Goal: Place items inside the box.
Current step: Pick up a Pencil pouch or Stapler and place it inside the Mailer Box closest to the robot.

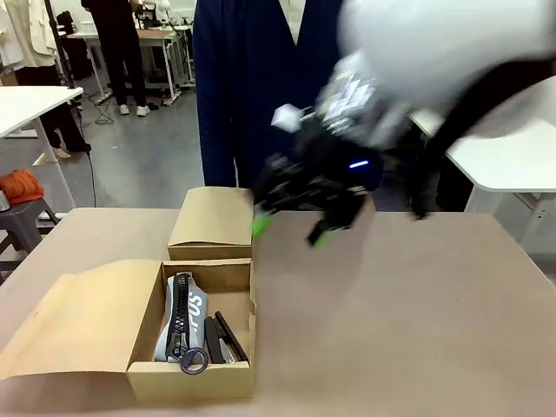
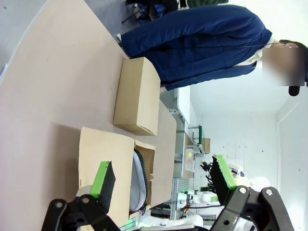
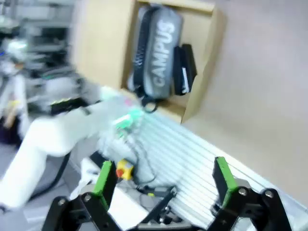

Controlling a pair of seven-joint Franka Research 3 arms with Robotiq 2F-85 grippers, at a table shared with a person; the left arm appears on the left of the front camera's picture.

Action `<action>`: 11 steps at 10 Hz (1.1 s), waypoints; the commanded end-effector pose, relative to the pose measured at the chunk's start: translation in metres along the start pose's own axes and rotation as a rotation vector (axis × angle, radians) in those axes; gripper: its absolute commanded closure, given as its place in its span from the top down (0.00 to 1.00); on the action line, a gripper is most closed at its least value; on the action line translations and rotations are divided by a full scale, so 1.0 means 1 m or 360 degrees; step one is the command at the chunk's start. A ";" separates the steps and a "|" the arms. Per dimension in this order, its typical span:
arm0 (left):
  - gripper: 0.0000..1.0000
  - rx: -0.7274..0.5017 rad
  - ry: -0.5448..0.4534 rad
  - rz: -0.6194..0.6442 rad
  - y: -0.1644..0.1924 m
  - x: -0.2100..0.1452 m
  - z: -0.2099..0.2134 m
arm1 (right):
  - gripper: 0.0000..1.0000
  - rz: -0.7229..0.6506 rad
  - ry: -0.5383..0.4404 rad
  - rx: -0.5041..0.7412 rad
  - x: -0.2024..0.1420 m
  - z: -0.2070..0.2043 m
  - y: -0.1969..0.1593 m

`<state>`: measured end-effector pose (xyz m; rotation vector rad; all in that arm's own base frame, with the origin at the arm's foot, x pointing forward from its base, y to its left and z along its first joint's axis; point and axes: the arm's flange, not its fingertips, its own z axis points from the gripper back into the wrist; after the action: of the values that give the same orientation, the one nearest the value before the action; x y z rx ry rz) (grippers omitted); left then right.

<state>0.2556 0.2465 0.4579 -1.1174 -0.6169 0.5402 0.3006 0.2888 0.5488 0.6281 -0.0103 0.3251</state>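
Note:
An open cardboard box (image 1: 187, 380) sits at the table's near left. Inside lies a grey zip pouch (image 1: 183, 311) printed CAMPUS, with a black stapler (image 1: 225, 340) beside it. The right wrist view looks down on the same box (image 3: 208, 57), pouch (image 3: 161, 53) and stapler (image 3: 185, 70). My right gripper (image 1: 289, 229) is blurred, hanging above the table to the right of the box; its jaws stand open and empty (image 3: 164, 177). My left gripper (image 2: 162, 177) is open and empty too, off to one side of the box (image 2: 107, 159), where the pouch (image 2: 139, 183) shows.
The box's lid lies open to the left, and a separate closed box stands at the back. A person in a navy jacket (image 1: 248, 87) stands at the far edge. Bare table (image 1: 408, 321) stretches right of the box.

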 end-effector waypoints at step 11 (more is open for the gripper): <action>1.00 -0.0036 -0.0011 -0.0021 0.000 -0.001 0.000 | 1.00 -0.0502 -0.0484 0.0813 -0.126 0.132 -0.337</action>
<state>0.2555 0.2466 0.4577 -1.1174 -0.6167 0.5408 0.2973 -0.0861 0.4325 1.1497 -0.1184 -0.0715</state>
